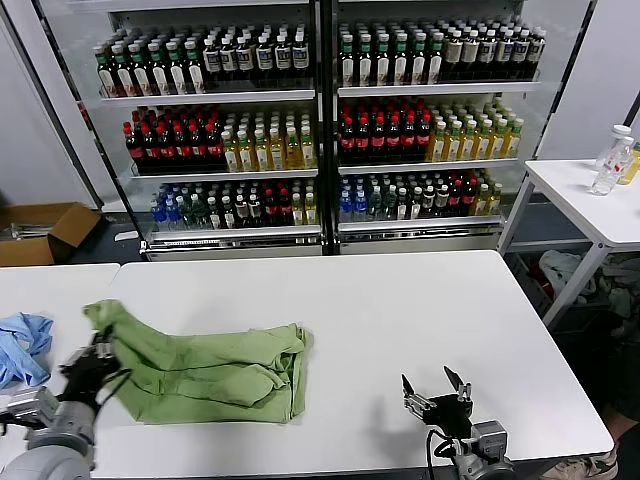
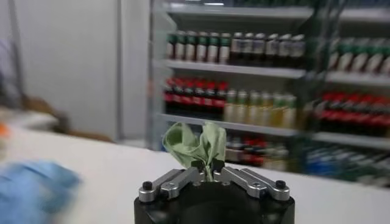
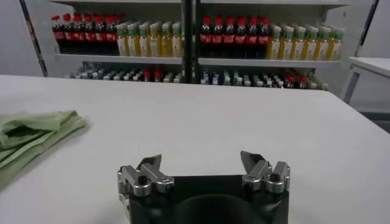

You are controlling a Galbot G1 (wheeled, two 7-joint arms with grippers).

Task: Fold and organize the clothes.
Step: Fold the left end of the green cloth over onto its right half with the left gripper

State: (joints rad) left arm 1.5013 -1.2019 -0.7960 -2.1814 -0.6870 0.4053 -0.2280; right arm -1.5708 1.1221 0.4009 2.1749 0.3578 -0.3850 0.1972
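The light green polo shirt (image 1: pixel 205 370) lies folded lengthwise on the white table (image 1: pixel 400 310), left of centre. Its collar, buttons and chest print are hidden in the folds. My left gripper (image 1: pixel 98 352) is shut on the shirt's left end and holds that end bunched above the table; the pinched cloth (image 2: pixel 196 143) stands up between the fingers in the left wrist view. My right gripper (image 1: pixel 436 385) is open and empty over the table's front right part, apart from the shirt. The shirt's right edge (image 3: pixel 30 137) shows in the right wrist view, far from the gripper (image 3: pixel 201 167).
A light blue cloth (image 1: pixel 22 345) lies at the table's far left, also in the left wrist view (image 2: pixel 33 185). Glass-door coolers with bottles (image 1: pixel 320 120) stand behind the table. A second white table (image 1: pixel 590 200) with bottles stands at the right. A cardboard box (image 1: pixel 40 232) sits on the floor.
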